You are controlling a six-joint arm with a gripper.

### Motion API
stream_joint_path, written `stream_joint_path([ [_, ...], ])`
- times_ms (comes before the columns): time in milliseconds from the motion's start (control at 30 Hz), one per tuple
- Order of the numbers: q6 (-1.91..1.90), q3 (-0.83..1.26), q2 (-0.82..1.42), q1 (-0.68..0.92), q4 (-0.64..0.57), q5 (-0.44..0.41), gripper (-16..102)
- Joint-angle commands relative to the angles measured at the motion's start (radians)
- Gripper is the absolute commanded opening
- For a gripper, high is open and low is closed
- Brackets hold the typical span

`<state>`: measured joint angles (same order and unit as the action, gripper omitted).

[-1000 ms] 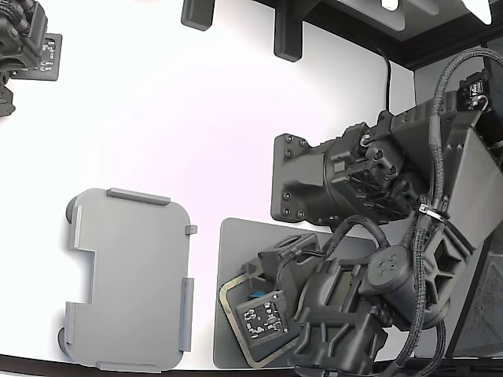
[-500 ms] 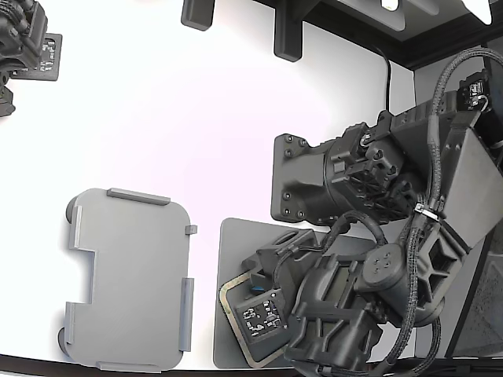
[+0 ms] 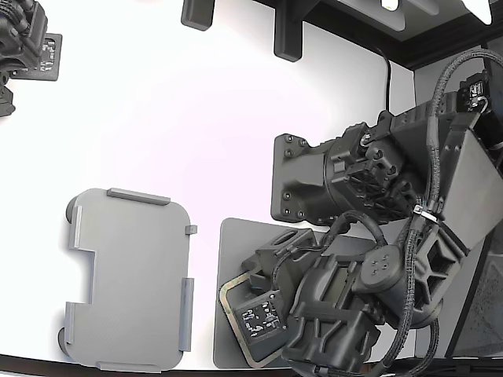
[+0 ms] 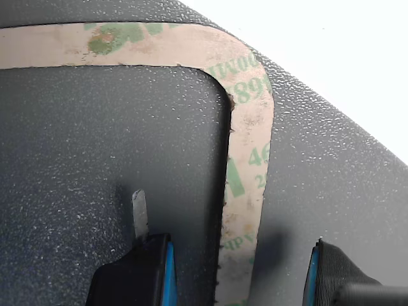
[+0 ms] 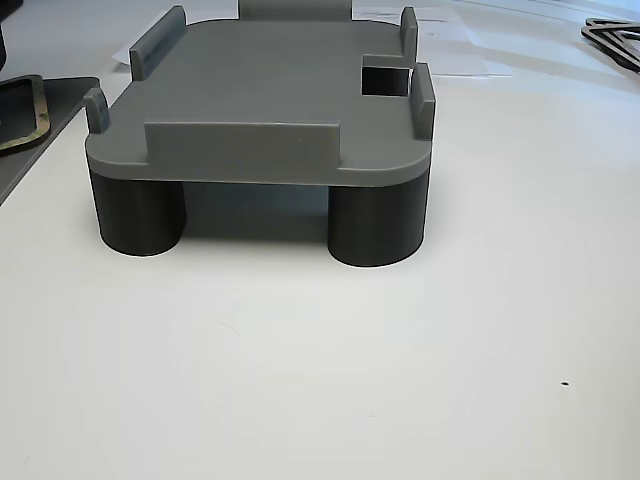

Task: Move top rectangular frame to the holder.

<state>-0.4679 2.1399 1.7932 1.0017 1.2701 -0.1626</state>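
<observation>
The rectangular frame [image 4: 250, 134] is a thin tan strip with green print, lying flat on the dark grey mat [image 4: 115, 146]. In the wrist view my gripper [image 4: 236, 247] is open, with one finger [image 4: 150, 268] inside the frame's outline and the other outside it, straddling one side strip near a rounded corner. In the exterior view the gripper [image 3: 255, 316] hangs low over the frame's corner [image 3: 226, 292], its fingertips hidden by the wrist. The light grey holder [image 3: 130, 279] lies bare at the exterior view's left. In the other view the holder [image 5: 260, 110] stands on round legs.
The mat [image 3: 233, 239] sits just right of the holder in the exterior view. A black block-shaped mount [image 3: 302, 181] stands behind the mat. A second arm's gripper [image 3: 23, 39] rests at the far top left. The other view shows the frame's edge [image 5: 25, 115] at its left.
The wrist has shifted slightly toward the exterior view's left over the frame. The frame and the holder have not moved.
</observation>
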Motion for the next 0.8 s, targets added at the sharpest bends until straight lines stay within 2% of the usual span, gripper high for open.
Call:
stream_joint_path([
  [0, 0.003, -0.018, 0.012, -0.023, -0.014, -0.005, 80],
  [100, 0.009, -0.009, 0.011, -0.029, -0.025, -0.005, 72],
  [200, 0.014, -0.006, 0.009, -0.034, -0.025, -0.011, 55],
  [300, 0.012, -0.006, 0.009, -0.035, -0.023, -0.015, 46],
  [467, 0.006, -0.009, 0.005, -0.035, -0.017, -0.025, 22],
  [567, 0.003, -0.011, 0.005, -0.035, -0.011, -0.026, 6],
  [633, 0.003, -0.014, 0.006, -0.035, -0.003, -0.025, -9],
  [767, 0.005, -0.025, 0.011, -0.035, 0.012, -0.017, -11],
])
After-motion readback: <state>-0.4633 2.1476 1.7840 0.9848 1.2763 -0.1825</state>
